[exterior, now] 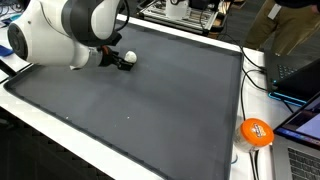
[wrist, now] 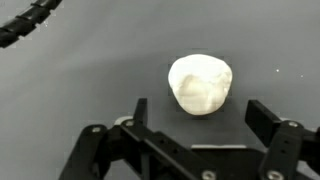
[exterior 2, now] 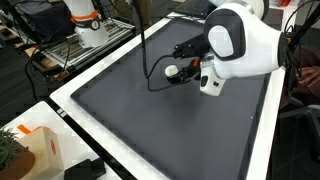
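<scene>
A small white rounded object [wrist: 201, 83] lies on the dark grey mat [wrist: 80, 70]. In the wrist view my gripper [wrist: 203, 112] is open, its two black fingers spread wide just below the object, which sits ahead of the gap and touches neither finger. In both exterior views the white object [exterior: 129, 57] [exterior 2: 171, 71] shows at the gripper's tip, with the big white arm [exterior: 60, 30] [exterior 2: 240, 40] bent low over the mat. Nothing is held.
The mat [exterior: 140, 110] sits in a white-edged table. An orange round object [exterior: 256, 131] lies off its edge beside laptops. A black cable [exterior 2: 145, 50] hangs over the mat. A cardboard box [exterior 2: 35, 145] stands at a corner. A cable [wrist: 30, 25] crosses the wrist view's top left.
</scene>
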`<state>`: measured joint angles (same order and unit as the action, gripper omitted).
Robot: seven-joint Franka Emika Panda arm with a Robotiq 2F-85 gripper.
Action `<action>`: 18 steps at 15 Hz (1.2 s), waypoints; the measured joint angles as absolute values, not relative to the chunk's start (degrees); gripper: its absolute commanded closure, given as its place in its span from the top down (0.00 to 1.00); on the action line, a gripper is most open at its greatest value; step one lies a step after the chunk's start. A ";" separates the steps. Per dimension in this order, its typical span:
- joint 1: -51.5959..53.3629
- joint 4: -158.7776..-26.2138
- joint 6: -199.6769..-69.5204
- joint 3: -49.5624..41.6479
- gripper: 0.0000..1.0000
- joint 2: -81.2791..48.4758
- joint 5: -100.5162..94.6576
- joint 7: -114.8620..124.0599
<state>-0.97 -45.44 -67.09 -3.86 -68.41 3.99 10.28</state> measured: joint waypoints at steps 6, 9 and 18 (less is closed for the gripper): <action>-1.19 -45.47 -67.15 -3.86 1.00 -67.11 3.83 9.97; -2.34 -47.35 -67.74 -3.75 1.00 -62.97 5.11 8.66; -7.48 -67.89 -72.79 -3.25 1.00 -46.44 14.55 2.21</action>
<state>-7.48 -67.89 -72.79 -3.25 -46.44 14.55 2.21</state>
